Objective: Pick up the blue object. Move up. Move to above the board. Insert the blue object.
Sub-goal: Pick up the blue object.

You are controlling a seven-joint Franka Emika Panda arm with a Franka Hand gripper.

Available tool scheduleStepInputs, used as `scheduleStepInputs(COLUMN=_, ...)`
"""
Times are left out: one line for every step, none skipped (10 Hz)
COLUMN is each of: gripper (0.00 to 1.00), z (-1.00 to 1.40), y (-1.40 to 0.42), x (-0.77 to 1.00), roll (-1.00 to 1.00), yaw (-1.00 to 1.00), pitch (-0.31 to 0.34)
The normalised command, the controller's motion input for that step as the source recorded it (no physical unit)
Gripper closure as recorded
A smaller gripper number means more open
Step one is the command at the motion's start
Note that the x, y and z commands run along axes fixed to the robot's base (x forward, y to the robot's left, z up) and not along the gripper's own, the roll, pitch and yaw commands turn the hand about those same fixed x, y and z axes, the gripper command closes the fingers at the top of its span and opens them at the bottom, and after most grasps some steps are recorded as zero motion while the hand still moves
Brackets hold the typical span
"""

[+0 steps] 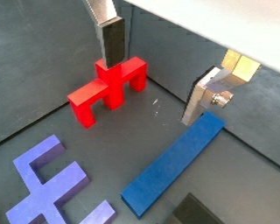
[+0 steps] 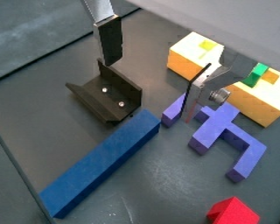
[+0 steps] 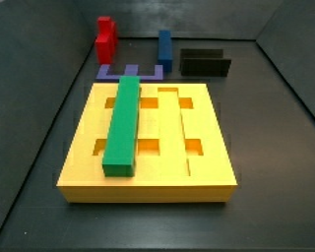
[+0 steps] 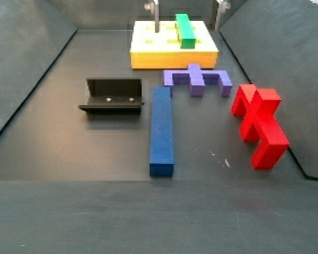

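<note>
The gripper (image 2: 154, 74) is hanging above the floor with its two silver fingers (image 1: 112, 35) standing well apart and nothing between them; in both wrist views the blue bar (image 2: 105, 163) is lying flat on the dark floor beneath the fingers, not yet grasped. In a side view the blue bar (image 4: 162, 129) is resting lengthwise between the black fixture (image 4: 112, 97) and the red piece (image 4: 258, 124), with its far end close to the purple U-shaped piece (image 4: 197, 78). The yellow board (image 3: 82, 148) is sitting beyond that, already carrying the green bar (image 3: 122, 128) in one groove. The risk I am seeing is crowding: the fixture (image 2: 108, 96) is sitting just beside the bar, so a finger coming down off-line could be striking the fixture or the purple piece (image 2: 224, 133) rather than straddling the bar. Gripping far from the bar's middle could also be letting so long a piece tilt during the lift, spoiling its alignment with the board's grooves.
</note>
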Motion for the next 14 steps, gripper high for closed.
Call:
scheduleStepInputs(gripper=0.00, z=-0.04, y=0.00, x=0.00, roll=0.01, yaw=0.00, pitch=0.000)
scheduleStepInputs(gripper=0.00, z=-0.05, y=-0.10, x=0.00, roll=0.00, yaw=0.00, pitch=-0.106)
scheduleStepInputs(gripper=0.00, z=-0.25, y=0.00, x=0.54, roll=0.06, yaw=-0.26, pitch=0.000)
scheduleStepInputs(gripper=0.00, z=-0.42, y=0.40, x=0.89, roll=0.00, yaw=-0.19, pitch=0.096)
scheduleStepInputs(gripper=0.00, z=-0.55, y=0.49, x=0.95, roll=-0.01, yaw=-0.12, pitch=0.096)
scheduleStepInputs(gripper=0.00, z=-0.66, y=0.55, x=0.84, roll=-0.04, yaw=-0.09, pitch=0.053)
scheduleStepInputs(gripper=0.00, z=-0.77, y=0.48, x=0.52, roll=-0.11, yaw=-0.04, pitch=-0.003)
scheduleStepInputs(gripper=0.00, z=-0.60, y=0.23, x=0.41, roll=-0.22, yaw=-0.19, pitch=-0.123)
scheduleStepInputs(gripper=0.00, z=-0.63, y=0.02, x=0.37, roll=-0.18, yaw=-0.15, pitch=-0.179)
scheduleStepInputs(gripper=0.00, z=-0.67, y=0.00, x=0.31, roll=-0.15, yaw=-0.16, pitch=-0.186)
scheduleStepInputs(gripper=0.00, z=-0.64, y=0.00, x=0.00, roll=-0.11, yaw=-0.10, pitch=-0.259)
scheduleStepInputs(gripper=0.00, z=-0.59, y=0.00, x=0.00, roll=-0.10, yaw=0.00, pitch=-0.313)
scheduleStepInputs(gripper=0.00, z=-0.57, y=0.00, x=-0.02, roll=-0.11, yaw=0.00, pitch=-0.319)
scheduleStepInputs(gripper=0.00, z=-0.58, y=0.07, x=-0.12, roll=-0.10, yaw=-0.02, pitch=-0.310)
